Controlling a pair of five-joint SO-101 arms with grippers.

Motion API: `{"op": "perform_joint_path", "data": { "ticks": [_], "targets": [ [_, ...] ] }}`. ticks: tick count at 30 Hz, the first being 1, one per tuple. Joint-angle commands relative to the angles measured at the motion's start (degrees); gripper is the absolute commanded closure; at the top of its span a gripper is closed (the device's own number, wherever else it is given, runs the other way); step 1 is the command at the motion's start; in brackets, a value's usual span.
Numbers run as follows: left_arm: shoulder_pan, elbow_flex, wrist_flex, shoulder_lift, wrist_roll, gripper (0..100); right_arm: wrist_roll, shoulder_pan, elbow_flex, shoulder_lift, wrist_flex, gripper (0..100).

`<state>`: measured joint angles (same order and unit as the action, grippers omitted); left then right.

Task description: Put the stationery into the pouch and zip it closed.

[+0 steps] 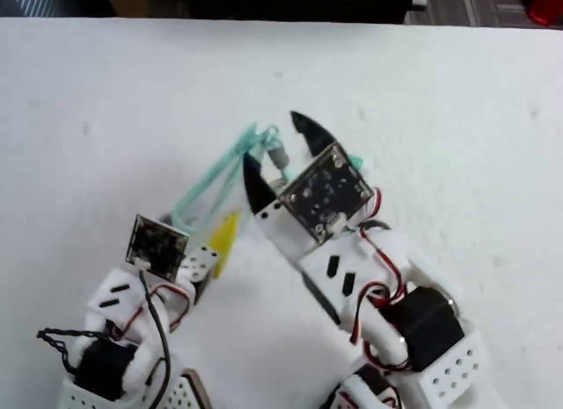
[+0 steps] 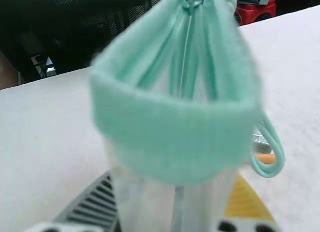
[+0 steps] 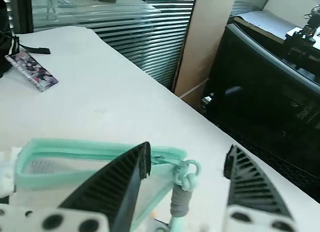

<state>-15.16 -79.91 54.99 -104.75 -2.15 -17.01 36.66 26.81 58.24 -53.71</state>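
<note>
Right wrist view: the right gripper (image 3: pixel 189 152) stood wide open, with the zip pull (image 3: pixel 180 197) between its jaws. Beyond it, the pouch (image 3: pixel 75 148) mouth gaped, unzipped. The left gripper (image 1: pixel 218 237) clamped the pouch's far end. Contents could not be confirmed. Zipping was judged outstanding.

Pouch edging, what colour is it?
The pouch edging is mint green, clearest in the left wrist view.
</note>
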Motion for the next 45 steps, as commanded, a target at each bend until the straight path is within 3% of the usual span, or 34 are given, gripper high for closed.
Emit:
{"op": "perform_joint_path", "data": {
  "ticks": [1, 13, 20, 24, 30, 32, 35, 39, 45],
  "targets": [
    [0.31, 0.18, -2.11, -0.04, 0.00, 81, -0.44, -3.91, -2.81, 0.22, -0.31, 77.5],
    [5.76, -1.67, -6.95, -0.04, 0.00, 91, -0.44, -13.23, -2.73, -0.22, -0.40, 77.7],
    [5.76, -1.93, -7.82, -0.04, -0.44, 98, -0.44, -13.23, -2.46, -0.40, -0.40, 96.8],
    [8.57, 0.62, -7.47, -0.04, -0.44, 98, -0.44, -13.23, -1.85, -0.40, -0.92, 94.7],
    [8.92, 6.51, -3.87, -0.04, -0.44, 98, -0.62, -13.23, 6.15, -0.40, 0.04, 77.2],
    [9.27, 7.65, -3.87, -0.04, -0.53, 98, -4.92, -12.70, 8.70, -0.40, 0.22, 82.9],
    [11.65, 8.26, -4.31, -0.04, -0.35, 98, -11.25, -10.15, 12.66, -1.36, 0.48, 99.5],
    [14.55, 6.59, -7.21, -0.04, 0.00, 98, -12.13, -8.40, 15.38, -9.80, 0.48, 88.9],
    [16.40, 0.79, -11.16, -0.04, 0.18, 98, -11.87, -8.48, 6.86, -29.41, -1.19, 88.3]
  ]
}}
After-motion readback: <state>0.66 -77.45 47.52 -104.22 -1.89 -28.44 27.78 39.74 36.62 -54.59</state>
